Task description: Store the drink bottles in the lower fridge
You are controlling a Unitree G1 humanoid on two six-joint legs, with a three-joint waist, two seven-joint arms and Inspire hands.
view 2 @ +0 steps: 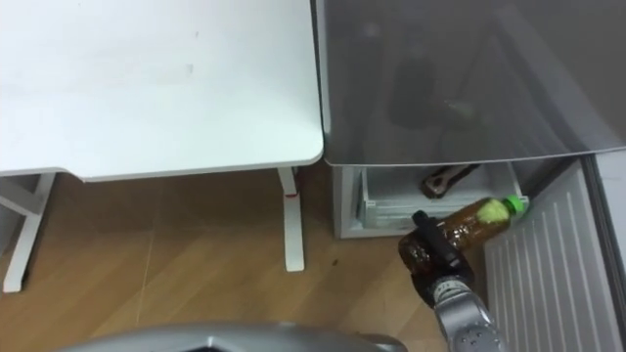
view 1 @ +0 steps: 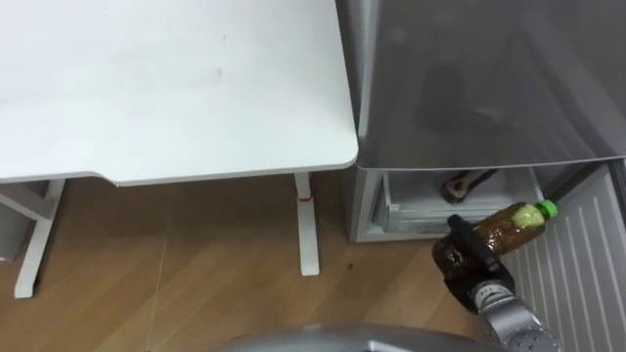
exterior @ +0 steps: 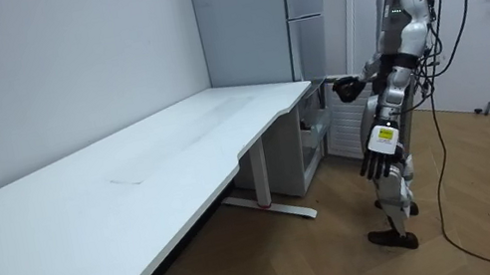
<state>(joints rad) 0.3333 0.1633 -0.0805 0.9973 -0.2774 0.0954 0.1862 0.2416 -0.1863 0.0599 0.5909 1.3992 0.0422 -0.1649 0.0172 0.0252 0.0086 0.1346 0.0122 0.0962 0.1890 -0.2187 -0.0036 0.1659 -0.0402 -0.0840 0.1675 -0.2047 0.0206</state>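
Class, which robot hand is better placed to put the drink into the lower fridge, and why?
Right. Its right hand holds the brown green-capped plastic bottle just before the open lower fridge compartment; the left hand hangs open at its side.

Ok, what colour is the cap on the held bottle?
Bright green. The cap on the brown bottle shows best in the left eye view.

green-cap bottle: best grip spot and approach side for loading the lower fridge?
Probably round the lower body of the bottle, from the base end, as the right hand has it. The body is a wide, plain cylinder, and the green cap points toward the open lower fridge, so the neck end is free to go in first.
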